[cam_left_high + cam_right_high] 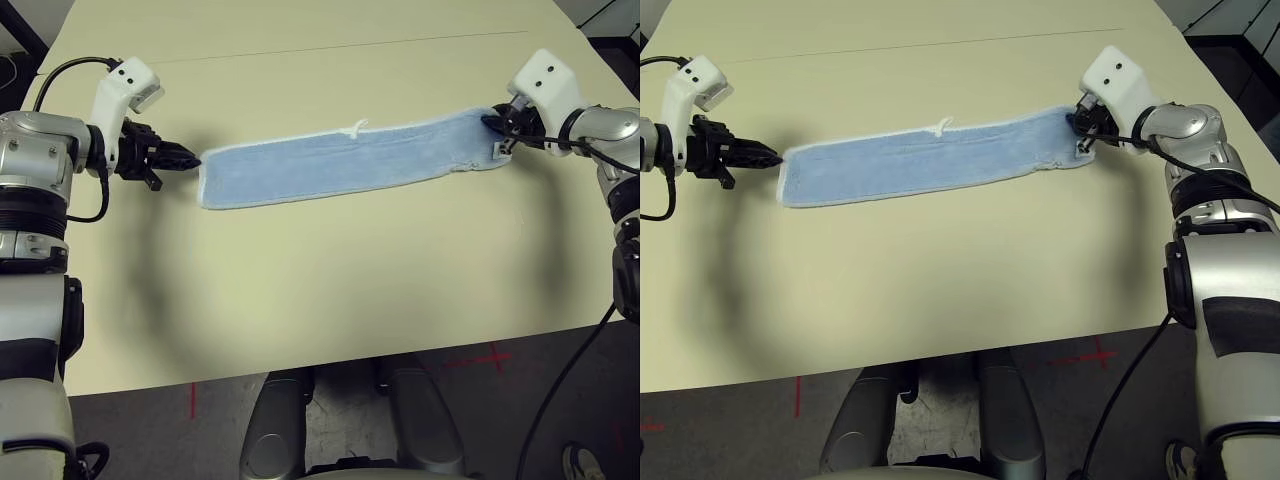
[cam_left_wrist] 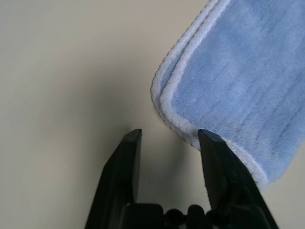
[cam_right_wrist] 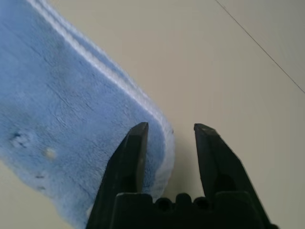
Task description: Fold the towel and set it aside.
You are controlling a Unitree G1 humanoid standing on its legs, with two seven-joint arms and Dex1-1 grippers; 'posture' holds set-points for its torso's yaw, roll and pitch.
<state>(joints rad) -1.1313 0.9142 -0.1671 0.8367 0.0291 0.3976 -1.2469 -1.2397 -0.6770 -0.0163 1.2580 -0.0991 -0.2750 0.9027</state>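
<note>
Beige table (image 1: 330, 290) holds towel (image 1: 345, 160) stretched between released left end effector (image 1: 190, 156) and right end effector (image 1: 497, 132).

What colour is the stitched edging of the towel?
White, around the light-blue towel; it shows best in the left wrist view.

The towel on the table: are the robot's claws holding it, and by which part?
Neither holds it. The towel lies flat in a long folded strip; the left claw and right claw stand open at its two ends.
</note>
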